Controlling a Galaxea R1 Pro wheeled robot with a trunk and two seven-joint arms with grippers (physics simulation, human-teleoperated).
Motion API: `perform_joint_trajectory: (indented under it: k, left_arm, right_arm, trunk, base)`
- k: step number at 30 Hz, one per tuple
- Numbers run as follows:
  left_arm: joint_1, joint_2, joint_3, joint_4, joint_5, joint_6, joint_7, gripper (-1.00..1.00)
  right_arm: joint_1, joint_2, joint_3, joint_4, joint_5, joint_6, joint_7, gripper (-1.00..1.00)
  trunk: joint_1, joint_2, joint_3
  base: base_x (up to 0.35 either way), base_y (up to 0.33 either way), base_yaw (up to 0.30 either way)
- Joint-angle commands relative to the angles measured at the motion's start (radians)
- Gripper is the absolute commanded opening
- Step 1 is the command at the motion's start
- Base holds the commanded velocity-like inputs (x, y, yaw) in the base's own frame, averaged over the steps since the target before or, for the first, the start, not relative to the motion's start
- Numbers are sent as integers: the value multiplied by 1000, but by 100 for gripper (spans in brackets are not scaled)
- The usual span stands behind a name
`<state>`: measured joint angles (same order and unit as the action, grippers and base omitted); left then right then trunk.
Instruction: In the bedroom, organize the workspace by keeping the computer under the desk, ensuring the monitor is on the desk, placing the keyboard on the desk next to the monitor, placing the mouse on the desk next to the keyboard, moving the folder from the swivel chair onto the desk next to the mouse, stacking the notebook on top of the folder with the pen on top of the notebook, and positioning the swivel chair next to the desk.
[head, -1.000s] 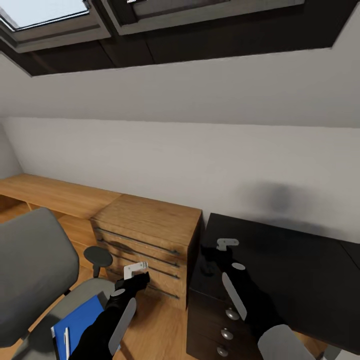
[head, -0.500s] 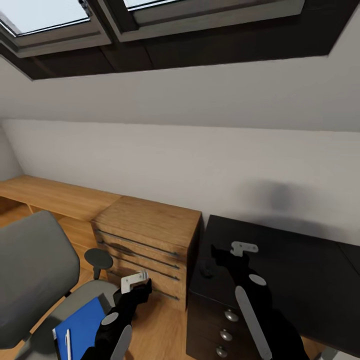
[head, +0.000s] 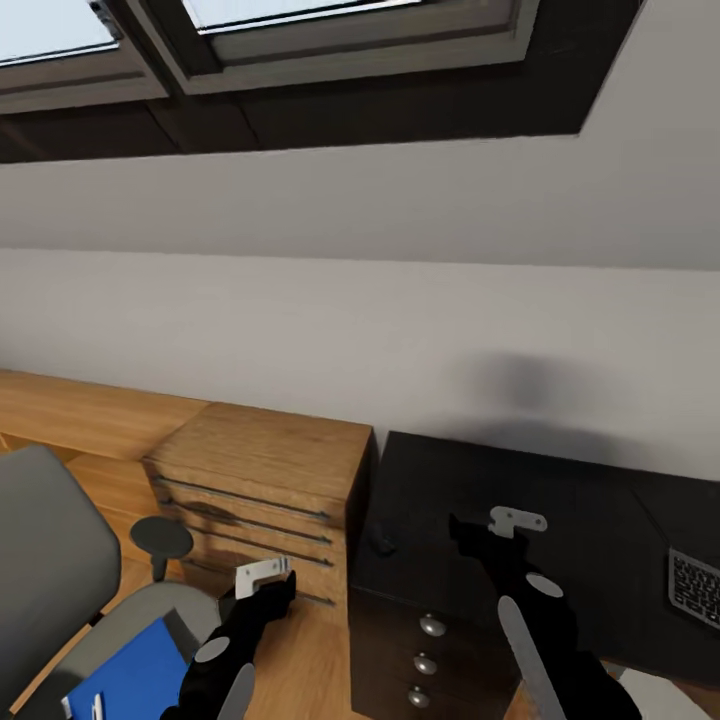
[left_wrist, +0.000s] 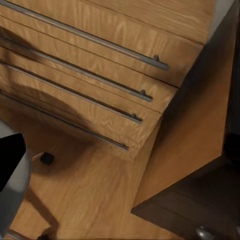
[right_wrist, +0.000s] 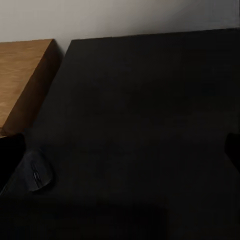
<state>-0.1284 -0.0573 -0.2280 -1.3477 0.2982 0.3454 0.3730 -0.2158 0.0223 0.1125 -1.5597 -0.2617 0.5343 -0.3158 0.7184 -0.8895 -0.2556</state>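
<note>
Black bench (head: 560, 500) stands against the white wall, wooden drawer unit (head: 260, 470) just off its left end. Mouse (head: 381, 545) lies on the bench top close to the front-left corner; also seen in the right wrist view (right_wrist: 39, 172). Keyboard (head: 694, 585) sits at the bench's right side, partly cut off. Right tool (head: 515, 520) hovers over the bench, between mouse and keyboard; finger spread not discernible. Left tool (head: 262, 575) hangs above the floor before the drawer unit; spread cannot be told. Blue folder (head: 135, 680) lies on the swivel chair (head: 45, 560) seat, a pen (head: 97, 708) on it.
</note>
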Motion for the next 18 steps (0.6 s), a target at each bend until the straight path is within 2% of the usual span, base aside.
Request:
perform_joint_trajectory:
  k: [1, 7, 18]
  left_arm:
    - [-1, 0, -2, 2, 10, 3, 8, 100]
    - [0, -4, -18, 55, 8, 0, 9, 100]
    - [0, -6, -35, 91, 9, -2, 7, 100]
  right_arm:
    - [0, -5, -10, -3, -13, 8, -10, 100]
    - [4, -18, -46, -8, -23, 26, -8, 100]
    - [5, -19, -55, -5, -30, 28, -4, 100]
  trunk:
    - [-4, 6, 2]
    - [-27, 48, 23]
    - [-27, 48, 23]
  base:
    - [0, 0, -278]
    - [0, 0, -283]
    - [0, 0, -292]
